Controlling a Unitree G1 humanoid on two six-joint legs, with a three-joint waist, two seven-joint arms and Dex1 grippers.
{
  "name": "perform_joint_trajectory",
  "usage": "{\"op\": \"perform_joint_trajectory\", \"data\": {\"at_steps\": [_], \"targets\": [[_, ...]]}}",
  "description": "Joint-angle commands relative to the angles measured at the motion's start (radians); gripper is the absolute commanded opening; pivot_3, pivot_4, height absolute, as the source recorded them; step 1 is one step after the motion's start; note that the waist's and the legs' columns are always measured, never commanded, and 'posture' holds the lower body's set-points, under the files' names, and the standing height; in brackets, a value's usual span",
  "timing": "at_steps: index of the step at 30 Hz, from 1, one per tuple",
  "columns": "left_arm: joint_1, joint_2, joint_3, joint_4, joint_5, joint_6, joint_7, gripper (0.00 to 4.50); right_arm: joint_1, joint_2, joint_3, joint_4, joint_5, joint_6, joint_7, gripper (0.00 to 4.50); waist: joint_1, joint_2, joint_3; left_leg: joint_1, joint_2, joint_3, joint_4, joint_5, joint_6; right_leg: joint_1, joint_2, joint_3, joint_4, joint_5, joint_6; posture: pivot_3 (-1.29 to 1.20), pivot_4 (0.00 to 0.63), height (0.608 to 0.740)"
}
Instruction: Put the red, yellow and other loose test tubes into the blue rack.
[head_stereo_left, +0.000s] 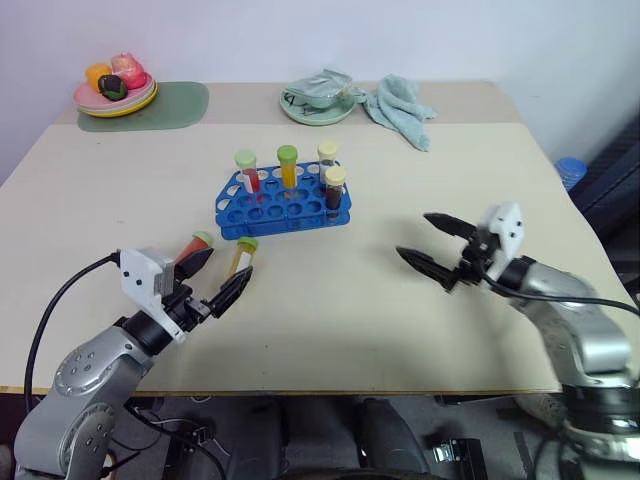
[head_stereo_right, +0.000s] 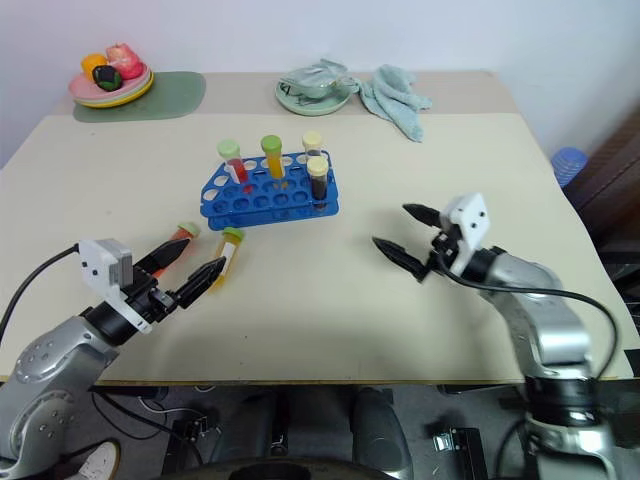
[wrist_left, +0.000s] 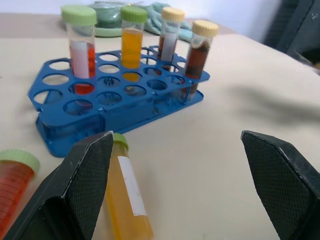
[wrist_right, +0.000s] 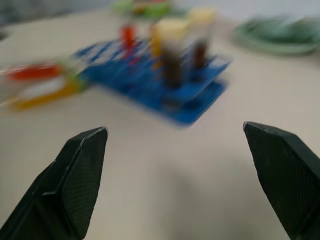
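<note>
The blue rack (head_stereo_left: 283, 203) stands mid-table and holds several upright capped tubes: a red one (head_stereo_left: 248, 172), an orange-yellow one (head_stereo_left: 288, 166), a pale one (head_stereo_left: 327, 158) and a dark brown one (head_stereo_left: 335, 188). Two loose tubes lie in front of the rack's left end: a red tube (head_stereo_left: 190, 246) and a yellow tube (head_stereo_left: 241, 256), both with green caps. My left gripper (head_stereo_left: 222, 272) is open and hovers just short of these two, with the yellow tube (wrist_left: 127, 195) beside its left finger. My right gripper (head_stereo_left: 414, 235) is open and empty, out to the right of the rack.
At the back left a plate of toy fruit (head_stereo_left: 115, 92) sits on a green mat (head_stereo_left: 175, 104). A green dish (head_stereo_left: 318, 102) and a teal cloth (head_stereo_left: 400, 108) lie at the back centre. Bare tabletop lies between the grippers.
</note>
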Motion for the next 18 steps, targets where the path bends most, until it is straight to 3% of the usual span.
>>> {"op": "perform_joint_trajectory", "data": {"at_steps": [1,7,18], "targets": [[-0.027,0.015,0.010,-0.029,-0.021,0.055,0.049,4.22,0.019,-0.062,-0.040,-0.002,0.047,-0.057,0.160,4.44,-0.001,-0.001,0.000,0.000,0.000,0.000,0.000,0.000,0.000,0.000,0.000,0.000,0.000,0.000,0.000,0.00,0.150,0.740],[-0.103,0.065,0.008,-0.041,-0.039,0.278,0.195,4.22,-0.025,-0.121,0.027,0.089,0.018,-0.219,0.423,4.44,-0.001,-0.001,0.001,0.000,0.000,0.000,0.000,0.000,0.000,0.000,0.001,0.000,0.000,0.000,0.000,0.00,0.150,0.740],[-0.306,0.114,-0.023,-0.036,-0.071,0.630,0.364,4.22,-0.167,-0.099,0.122,0.210,-0.005,-0.287,0.562,4.44,0.010,-0.003,0.002,0.000,0.000,-0.001,0.001,0.000,0.000,0.000,0.000,0.000,0.000,0.000,0.000,0.00,0.150,0.740]]}}
